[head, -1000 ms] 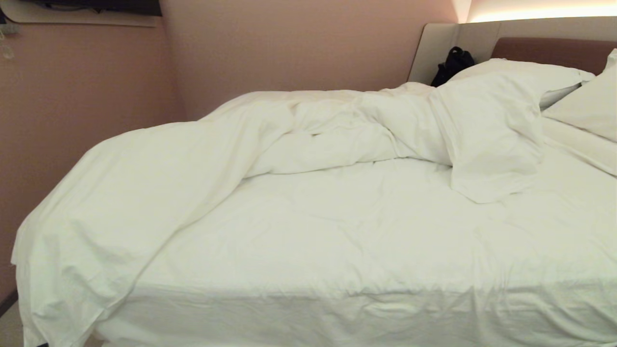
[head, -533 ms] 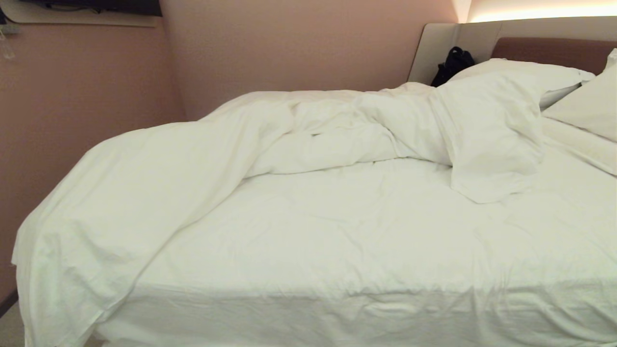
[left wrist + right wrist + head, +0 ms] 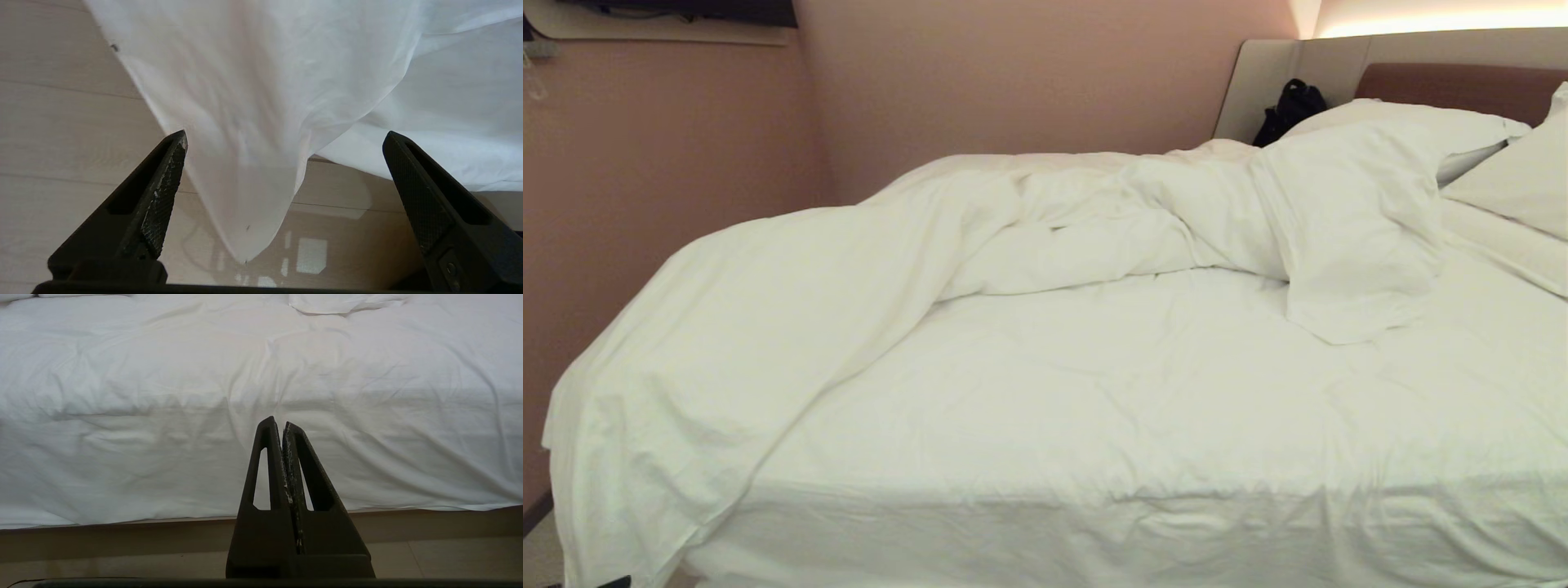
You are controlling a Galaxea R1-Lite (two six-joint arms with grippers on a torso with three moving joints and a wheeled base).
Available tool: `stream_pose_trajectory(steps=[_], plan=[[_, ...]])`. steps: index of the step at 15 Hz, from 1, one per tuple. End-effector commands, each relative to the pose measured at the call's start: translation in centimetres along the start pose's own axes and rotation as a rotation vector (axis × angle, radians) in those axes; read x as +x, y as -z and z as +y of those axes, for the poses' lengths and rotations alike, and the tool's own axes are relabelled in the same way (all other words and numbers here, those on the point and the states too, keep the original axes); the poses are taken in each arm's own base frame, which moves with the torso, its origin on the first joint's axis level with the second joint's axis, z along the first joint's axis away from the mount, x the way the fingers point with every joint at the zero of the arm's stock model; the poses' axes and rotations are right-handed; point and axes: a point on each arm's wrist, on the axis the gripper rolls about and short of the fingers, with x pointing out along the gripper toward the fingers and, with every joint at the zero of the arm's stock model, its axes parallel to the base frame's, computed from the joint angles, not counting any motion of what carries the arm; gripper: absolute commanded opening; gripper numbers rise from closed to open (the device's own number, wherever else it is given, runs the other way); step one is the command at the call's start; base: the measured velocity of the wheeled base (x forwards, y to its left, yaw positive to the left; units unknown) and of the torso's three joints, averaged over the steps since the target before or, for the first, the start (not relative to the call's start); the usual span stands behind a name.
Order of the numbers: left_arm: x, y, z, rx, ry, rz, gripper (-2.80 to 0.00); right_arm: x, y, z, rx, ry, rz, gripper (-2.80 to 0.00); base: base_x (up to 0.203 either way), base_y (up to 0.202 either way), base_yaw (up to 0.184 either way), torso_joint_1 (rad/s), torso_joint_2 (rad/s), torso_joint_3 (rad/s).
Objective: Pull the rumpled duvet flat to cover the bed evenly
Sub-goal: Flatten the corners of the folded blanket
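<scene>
Head view, from the left: the duvet (image 3: 792,302) is bunched along the far-left side of the bed (image 3: 1094,523), one corner spilling over the near-left edge. My left gripper (image 3: 286,139) stands wide open around that hanging corner, gripping nothing. My right gripper (image 3: 282,426) is parked, closed and empty. If I close too low, I risk pinching only thin cover fabric, which may slip.

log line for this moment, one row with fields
left gripper: open, at hanging duvet corner, not gripping | right gripper: shut, idle, facing bed side | duvet: rumpled, bunched at far side
</scene>
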Motion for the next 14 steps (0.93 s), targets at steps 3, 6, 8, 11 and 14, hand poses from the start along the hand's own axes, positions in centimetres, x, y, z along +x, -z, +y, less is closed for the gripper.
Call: stream_pose_trajectory(steps=[3,6,8,11,14], plan=[[1.5,-0.3,-0.1,0.027,0.047,0.007,0.00,0.0,0.0,0.0,0.000,0.000,-0.001,-2.80,0.000,0.000,0.000,0.000,0.00,0.000],[2.2,-0.5,0.0,0.034,0.062,0.010,0.00,0.0,0.0,0.0,0.000,0.000,-0.001,-2.80,0.000,0.000,0.000,0.000,0.00,0.000],[2.8,-0.8,0.5,0.039,0.060,0.009,0.00,0.0,0.0,0.0,0.000,0.000,-0.001,-2.80,0.000,0.000,0.000,0.000,0.00,0.000],[3.1,-0.8,0.4,0.040,0.064,0.016,0.00,0.0,0.0,0.0,0.000,0.000,-0.001,-2.80,0.000,0.000,0.000,0.000,0.00,0.000],[3.5,-0.8,0.5,0.049,0.067,0.016,0.00,0.0,0.0,0.0,0.000,0.000,-0.001,-2.80,0.000,0.000,0.000,0.000,0.00,0.000]])
